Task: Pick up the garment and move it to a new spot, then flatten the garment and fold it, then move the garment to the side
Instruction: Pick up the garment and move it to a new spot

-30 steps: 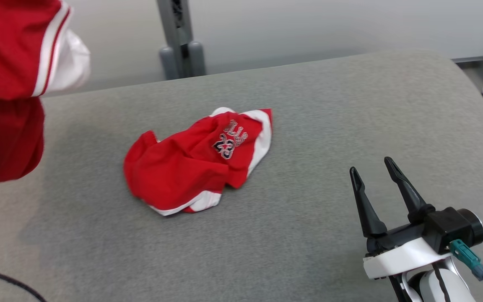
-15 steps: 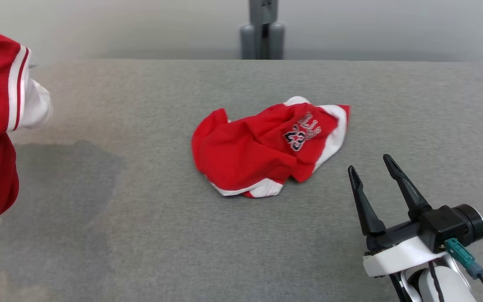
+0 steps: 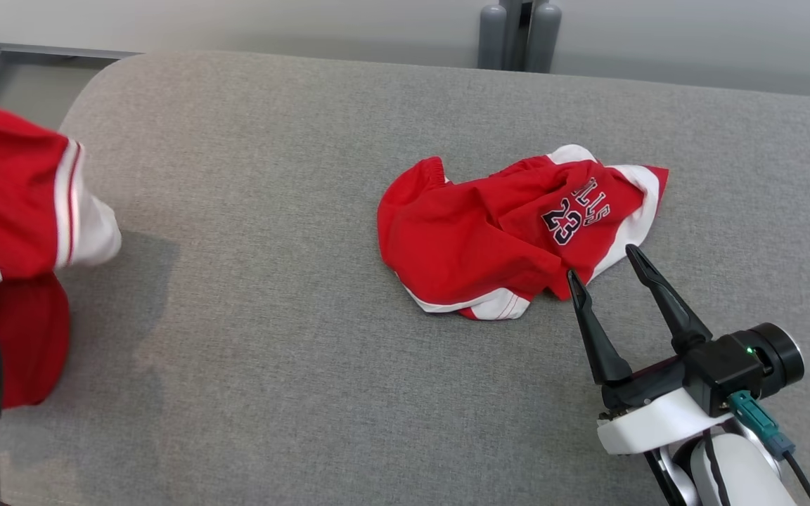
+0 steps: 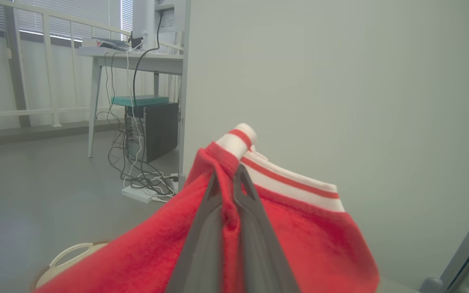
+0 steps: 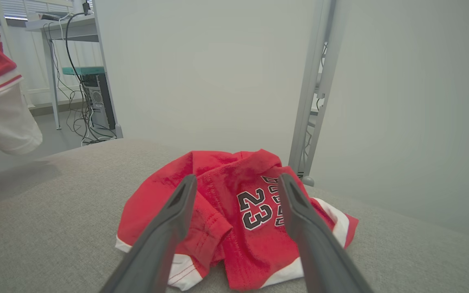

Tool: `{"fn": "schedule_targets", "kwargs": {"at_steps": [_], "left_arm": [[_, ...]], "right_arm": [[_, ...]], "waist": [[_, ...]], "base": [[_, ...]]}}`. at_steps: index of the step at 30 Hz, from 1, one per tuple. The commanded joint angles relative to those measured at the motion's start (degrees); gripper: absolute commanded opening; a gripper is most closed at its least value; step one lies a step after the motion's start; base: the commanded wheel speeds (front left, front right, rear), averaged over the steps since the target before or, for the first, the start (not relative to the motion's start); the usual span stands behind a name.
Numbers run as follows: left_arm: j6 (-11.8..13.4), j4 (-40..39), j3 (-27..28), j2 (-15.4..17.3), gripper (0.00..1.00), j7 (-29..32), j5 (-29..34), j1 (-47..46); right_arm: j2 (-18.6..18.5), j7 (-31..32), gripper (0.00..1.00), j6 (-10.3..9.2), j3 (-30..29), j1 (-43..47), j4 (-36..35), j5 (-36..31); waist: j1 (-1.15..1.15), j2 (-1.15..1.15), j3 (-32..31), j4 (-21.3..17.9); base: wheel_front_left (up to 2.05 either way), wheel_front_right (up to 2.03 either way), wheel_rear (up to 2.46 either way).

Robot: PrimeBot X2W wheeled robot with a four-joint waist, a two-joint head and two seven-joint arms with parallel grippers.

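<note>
The view is swinging left; the left end effector (image 4: 226,174), pinched shut, is carrying the garment (image 4: 320,240), while the right end effector (image 3: 600,261) is gaping empty near the jersey (image 3: 475,239).

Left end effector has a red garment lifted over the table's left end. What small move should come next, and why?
Probably lower the left end effector so the held garment lands on the bare grey table beneath. It hangs bunched in a shut grip, well left of the crumpled garment.
</note>
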Motion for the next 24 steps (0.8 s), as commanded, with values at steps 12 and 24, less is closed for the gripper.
{"fn": "schedule_targets", "kwargs": {"at_steps": [12, 24], "left_arm": [[-4.96, 22.06, 0.51, -1.88, 0.00, 0.21, -2.41, -4.78], [-6.18, 37.12, -0.78, -0.92, 1.00, 0.84, -2.41, -9.52]], "right_arm": [[-1.00, -0.09, 1.00, -0.01, 0.20, -1.80, -0.96, -0.31], [-0.57, -0.08, 1.00, -0.02, 0.66, -1.88, -0.60, 1.84]], "waist": [[0.00, 0.00, 2.80, -3.18], [0.00, 0.00, 2.07, -5.44]], "base": [[0.00, 0.00, 0.00], [0.00, 0.00, 0.00]]}}
